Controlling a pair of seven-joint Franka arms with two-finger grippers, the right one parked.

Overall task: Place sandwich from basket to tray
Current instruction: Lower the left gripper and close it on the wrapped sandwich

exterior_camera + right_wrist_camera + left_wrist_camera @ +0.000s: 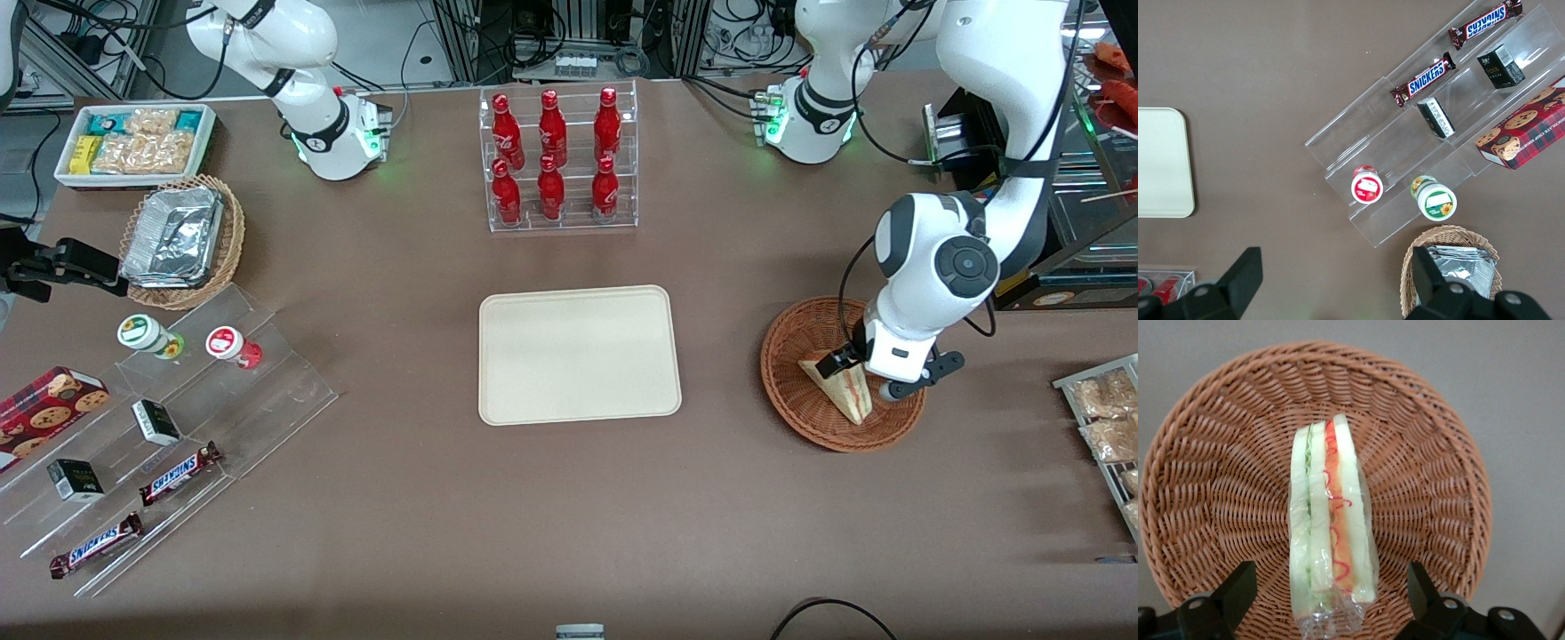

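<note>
The small triangular sandwich [1331, 527] of pale bread, with red-orange and green filling and a clear film wrap, is seen lying in the round reddish-brown wicker basket [787, 378]. On the tabletop [569, 516], this basket is at about three o'clock from the flat cream rectangular tray [578, 354] and well apart from it. The left arm's gripper [1331, 603] is held well above the sandwich, its fingers [1238, 590] spread apart and not yet touching. The sandwich is judged light, soft and easily crushed, and the film slippery. A gentle hold across the flat bread faces is advised.
</note>
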